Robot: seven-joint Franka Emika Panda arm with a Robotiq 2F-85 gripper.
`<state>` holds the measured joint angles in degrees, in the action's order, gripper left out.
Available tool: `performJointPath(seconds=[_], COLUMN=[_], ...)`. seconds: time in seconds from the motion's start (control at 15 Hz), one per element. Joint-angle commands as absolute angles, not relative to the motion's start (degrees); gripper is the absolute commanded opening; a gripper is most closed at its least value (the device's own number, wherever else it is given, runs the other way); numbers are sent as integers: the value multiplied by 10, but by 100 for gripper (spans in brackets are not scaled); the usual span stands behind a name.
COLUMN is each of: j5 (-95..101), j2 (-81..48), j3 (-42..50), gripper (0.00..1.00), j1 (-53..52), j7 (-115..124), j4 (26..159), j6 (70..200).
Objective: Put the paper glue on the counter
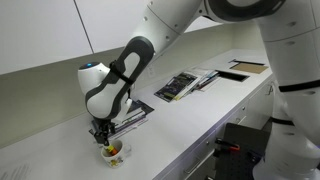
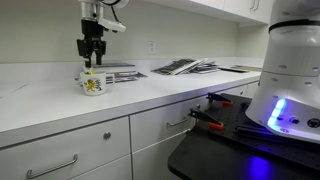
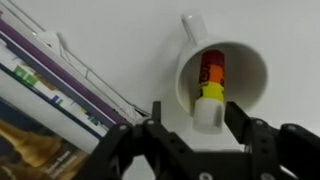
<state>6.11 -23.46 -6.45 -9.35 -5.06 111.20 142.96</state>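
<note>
In the wrist view the paper glue (image 3: 210, 82) lies inside a white mug (image 3: 250, 72) right of centre, its red end toward the top of the frame. The gripper (image 3: 195, 116) is spread wide and empty along the bottom edge. In both exterior views it hangs just above the mug, left of centre, on the counter (image 2: 40, 98), with magazines (image 3: 45, 95) beside

Wall (image 2: 200, 40) is running white and plain, carrying an outlet (image 2: 152, 47). Base cabinets (image 2: 150, 125) are sitting below, white, drawers showing bar handles (image 2: 52, 167). Upper cabinets (image 2: 232, 8) are hanging at top. Light is falling evenly, soft.
</note>
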Motion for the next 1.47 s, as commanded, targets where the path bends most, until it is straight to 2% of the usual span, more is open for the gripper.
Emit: performJointPath(seconds=[0.0,0.07,0.27,0.4,0.47,0.73,0.8,0.87,0.93,1.0,1.2,1.33,1.4], j5=[84,85,89,90,92,89,88,85,84,78,70,71,71], j2=[-247,-247,-246,-246,-247,-249,-250,-251,-252,-249,-224,-195,-177], j3=[-59,-61,-59,-57,-55,-55,-56,-59,-60,-64,-75,-80,-82], gripper=[77,81,73,54,52,34,36,29,14,9,7,0,0], j1=[-111,-114,-124,-128,-128,-126,-125,-124,-123,-119,-115,-114,-113], j7=[-28,-27,-16,-3,5,11,10,5,3,-6,-19,-22,-21], j4=[1085,1085,1087,1088,1088,1087,1087,1086,1085,1088,1106,1122,1130], j6=[1414,1413,1407,1403,1402,1397,1395,1391,1391,1391,1408,1424,1433])
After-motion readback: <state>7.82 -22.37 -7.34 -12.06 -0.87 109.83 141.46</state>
